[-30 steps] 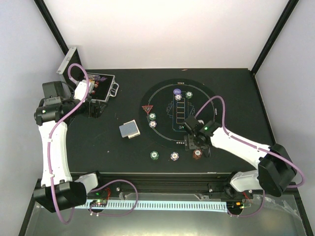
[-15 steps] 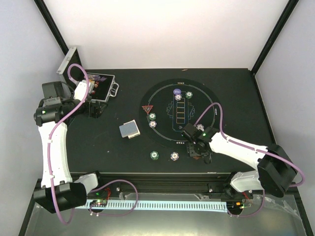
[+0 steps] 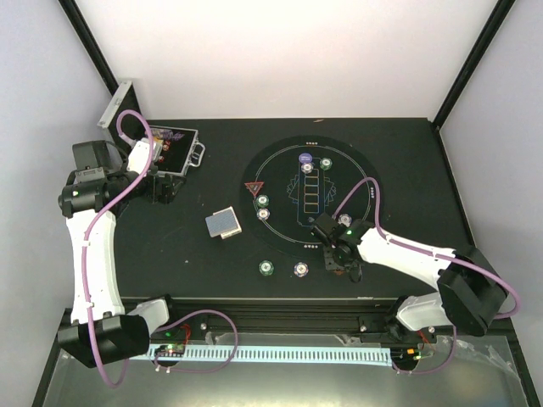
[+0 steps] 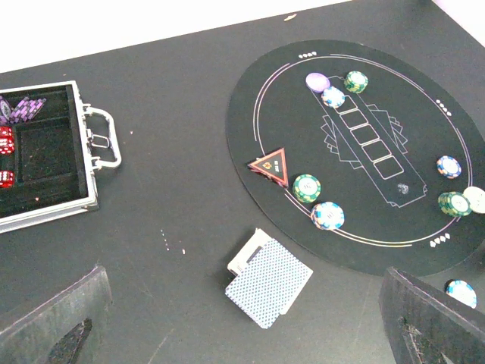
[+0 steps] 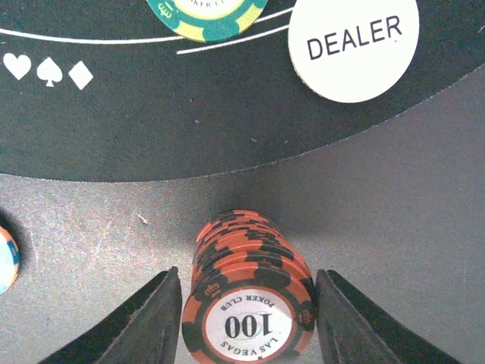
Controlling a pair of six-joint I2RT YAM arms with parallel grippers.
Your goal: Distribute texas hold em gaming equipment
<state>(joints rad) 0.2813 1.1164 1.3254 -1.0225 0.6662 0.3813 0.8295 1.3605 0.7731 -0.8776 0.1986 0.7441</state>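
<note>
A stack of orange-red poker chips (image 5: pixel 254 303) marked 100 stands on the table just off the round mat. My right gripper (image 5: pixel 246 274) is open, with one finger on each side of the stack and narrow gaps showing. In the top view the right gripper (image 3: pixel 338 259) hides the stack. A deck of grey-blue-backed cards (image 3: pixel 224 223) lies left of the mat and also shows in the left wrist view (image 4: pixel 269 282). Green (image 3: pixel 326 164), blue-white (image 3: pixel 263 213) and other chip stacks sit around the mat. My left gripper (image 3: pixel 158 182) is wide open and empty (image 4: pixel 250 334).
The silver hinged case (image 3: pixel 174 148) lies open at the back left, with chips inside (image 4: pixel 45 163). The black round mat (image 3: pixel 356 170) holds a red triangle marker (image 3: pixel 254 187) and a white DEALER button (image 5: pixel 353 45). Two chip stacks (image 3: pixel 266 268) sit near the front edge.
My right gripper has moved toward the near edge and come down over the orange-red chip stack, which now sits between its fingers. The left arm has not moved.
</note>
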